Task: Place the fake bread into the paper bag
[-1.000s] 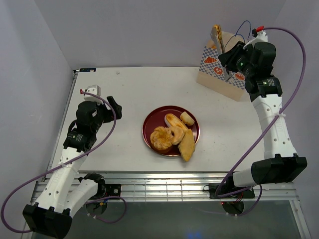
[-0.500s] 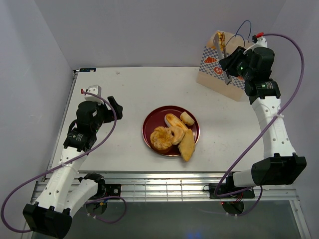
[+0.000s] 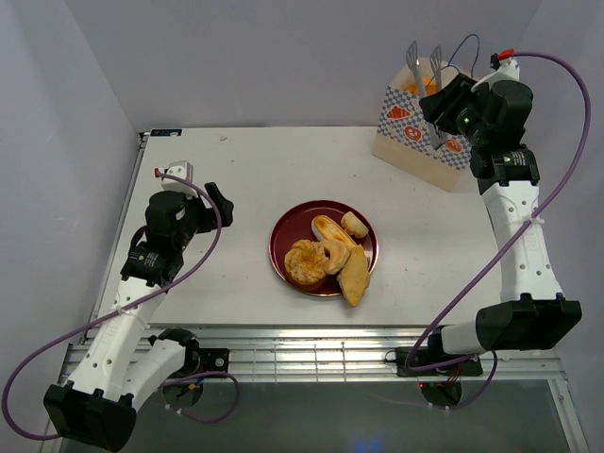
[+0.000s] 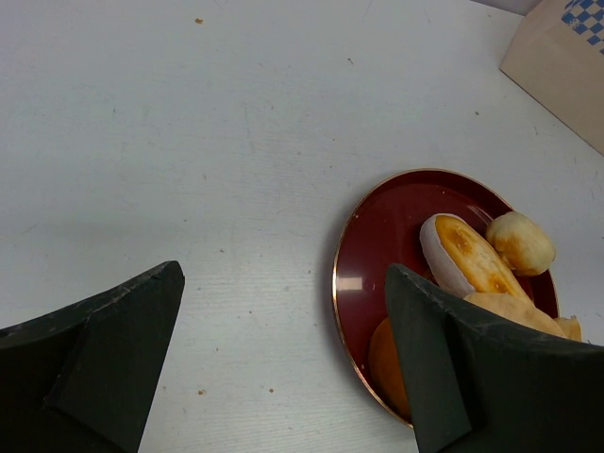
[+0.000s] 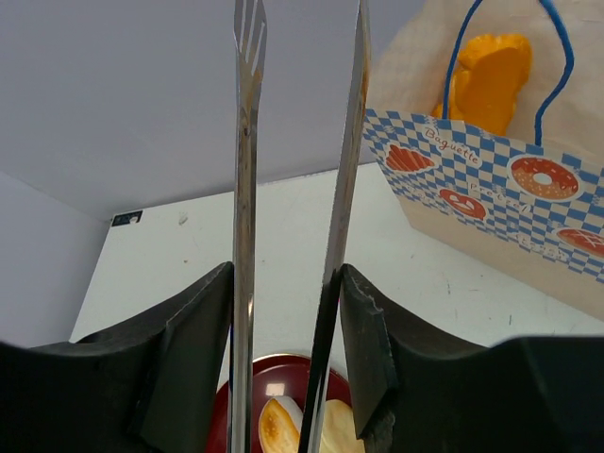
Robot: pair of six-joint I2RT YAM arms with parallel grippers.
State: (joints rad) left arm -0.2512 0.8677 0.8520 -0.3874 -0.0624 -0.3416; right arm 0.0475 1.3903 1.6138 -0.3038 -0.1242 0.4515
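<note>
Right gripper point(image 5: 286, 311): clasped on a pair of metal tongs point(image 5: 247, 142), one finger pressed against the outside of each arm; raised high at the far right of the table point(image 3: 245, 170).
Tongs: pointing up and away from the wrist, the two tips standing apart with nothing between them.
Paper bag point(image 3: 415, 132): upright just below and beside the tong tips, to the right of them in the wrist view; checkered band and pastry pictures face the camera, blue cord handle up.
Orange pastry point(image 5: 486, 80): inside the bag's open mouth, behind the handle loop, apart from the tongs.
Fake bread point(image 3: 330, 255): the other pieces are heaped on the dark red plate point(image 3: 283, 236) at mid-table, well below and nearer the bases than the right gripper.
On the plate: an oval roll point(image 4: 467, 255) with a round bun point(image 4: 519, 241) just beside it at the far side, a flat wedge point(image 3: 355, 276) reaching over the near rim.
Left gripper point(image 4: 283, 349): fingers spread wide, holding nothing, hovering over bare table.
Plate from the left gripper: ahead and to its right, near its right finger.
</note>
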